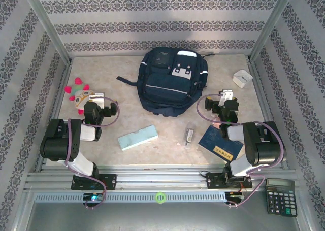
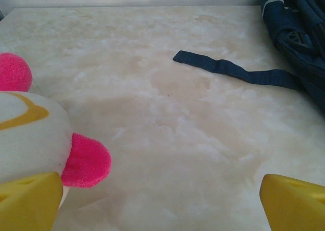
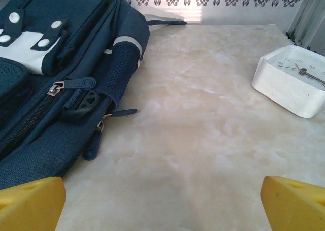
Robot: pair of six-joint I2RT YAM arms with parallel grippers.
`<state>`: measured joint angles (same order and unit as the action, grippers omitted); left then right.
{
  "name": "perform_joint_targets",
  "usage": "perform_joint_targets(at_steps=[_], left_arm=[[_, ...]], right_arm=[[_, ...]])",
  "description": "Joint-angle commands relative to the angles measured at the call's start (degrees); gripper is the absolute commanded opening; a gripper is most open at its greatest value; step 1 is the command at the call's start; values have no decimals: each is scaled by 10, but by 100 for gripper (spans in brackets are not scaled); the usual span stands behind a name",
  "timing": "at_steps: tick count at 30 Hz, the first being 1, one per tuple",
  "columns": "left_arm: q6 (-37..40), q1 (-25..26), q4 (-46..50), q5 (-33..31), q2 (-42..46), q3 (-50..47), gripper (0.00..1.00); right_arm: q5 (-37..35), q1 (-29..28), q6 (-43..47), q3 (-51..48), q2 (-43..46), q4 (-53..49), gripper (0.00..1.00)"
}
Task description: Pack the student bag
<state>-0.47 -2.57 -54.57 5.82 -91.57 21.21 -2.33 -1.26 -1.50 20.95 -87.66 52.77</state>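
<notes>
The student bag [image 1: 172, 81], navy with grey-white patches, lies flat at the back middle of the table, zips closed. Its strap [image 2: 238, 73] trails across the table, and the bag's edge [image 2: 299, 33] shows at the right of the left wrist view. My left gripper [image 1: 96, 96] is open over bare table beside a white and pink plush toy [image 1: 78, 94]; the toy [image 2: 30, 134] touches its left yellow finger [image 2: 30, 203]. My right gripper [image 1: 227, 95] is open to the right of the bag [image 3: 51, 78], nothing between its yellow fingers [image 3: 294, 203].
A white square clock [image 1: 242, 78] stands at the back right, also seen as the clock [image 3: 294, 78] ahead of the right gripper. A light blue case [image 1: 138, 137], a small grey item [image 1: 189, 135] and a dark blue book [image 1: 222, 144] lie near the front. A calculator [image 1: 280, 196] sits off the table.
</notes>
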Motion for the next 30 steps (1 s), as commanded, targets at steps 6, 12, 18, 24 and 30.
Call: perform_joint_targets(at_steps=[6, 12, 18, 24, 30], left_arm=[[6, 7, 4, 13, 2, 11, 99], [6, 7, 5, 14, 2, 12, 99], [6, 7, 4, 14, 3, 11, 99], [6, 7, -2, 18, 19, 2, 99], [-37, 25, 344, -15, 145, 148, 84]], right_arm=[[9, 3, -2, 7, 1, 12, 98], [9, 3, -1, 8, 0, 11, 98], [10, 4, -2, 7, 0, 11, 98], [15, 8, -8, 7, 5, 14, 98], [18, 18, -131, 170, 180, -461, 98]])
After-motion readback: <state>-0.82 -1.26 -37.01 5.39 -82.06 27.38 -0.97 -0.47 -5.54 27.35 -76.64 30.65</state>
